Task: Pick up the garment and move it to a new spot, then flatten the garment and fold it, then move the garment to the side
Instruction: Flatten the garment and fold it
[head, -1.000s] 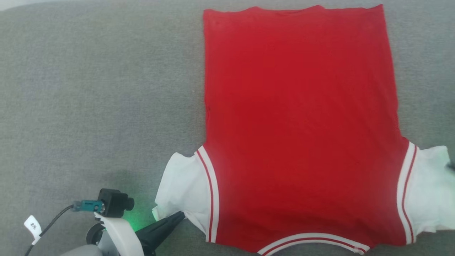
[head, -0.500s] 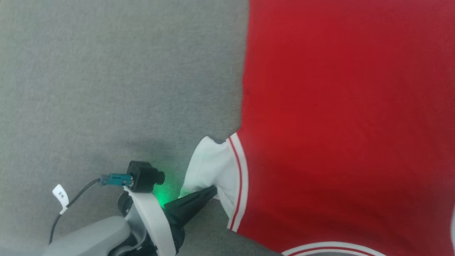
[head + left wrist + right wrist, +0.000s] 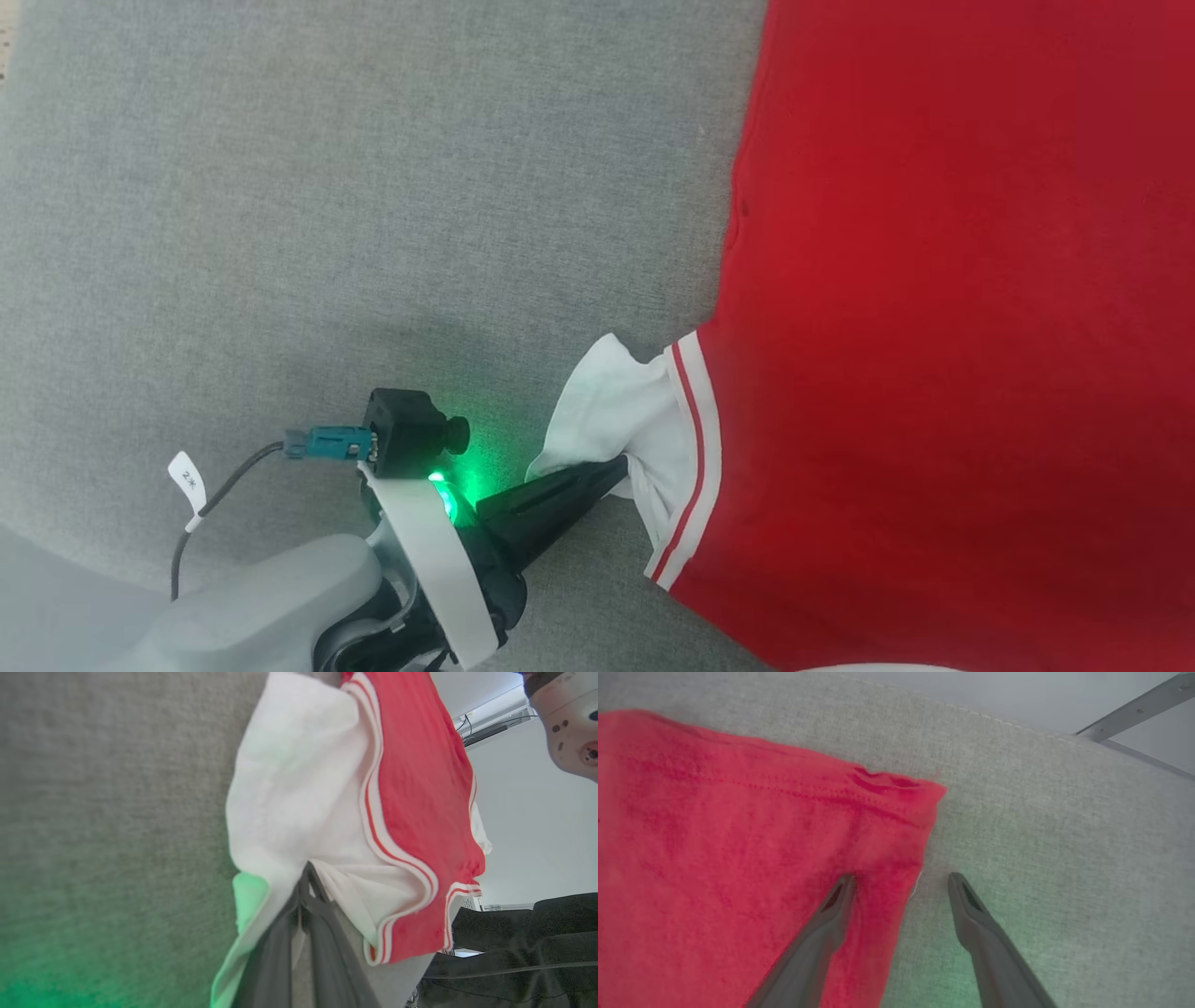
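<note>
Since this red jersey point(image 3: 934, 327) looks light and floppy, grab edges: left end effector point(image 3: 616, 467) clamps its 8 o'clock sleeve point(image 3: 607, 406), right end effector point(image 3: 901, 877) gapes near the hem corner point(image 3: 931, 794).

A red garment point(image 3: 934, 327) lies flat on the grey fabric-covered bench point(image 3: 327, 187), covering the right side of the scene and running out past the far, right and near edges. Its white sleeve point(image 3: 611, 411), edged by white trim with a red stripe point(image 3: 695, 439), sticks out to the left and is bunched. The left gripper point(image 3: 611, 469) reaches in from the near left, its dark fingers pressed together on the sleeve's near edge. A green light point(image 3: 446, 493) glows at the gripper's base. Beside it sits a small black camera point(image 3: 406, 431) with a teal connector point(image 3: 327, 441), a dark cable point(image 3: 224, 471) and a white tag point(image 3: 189, 481)
</note>
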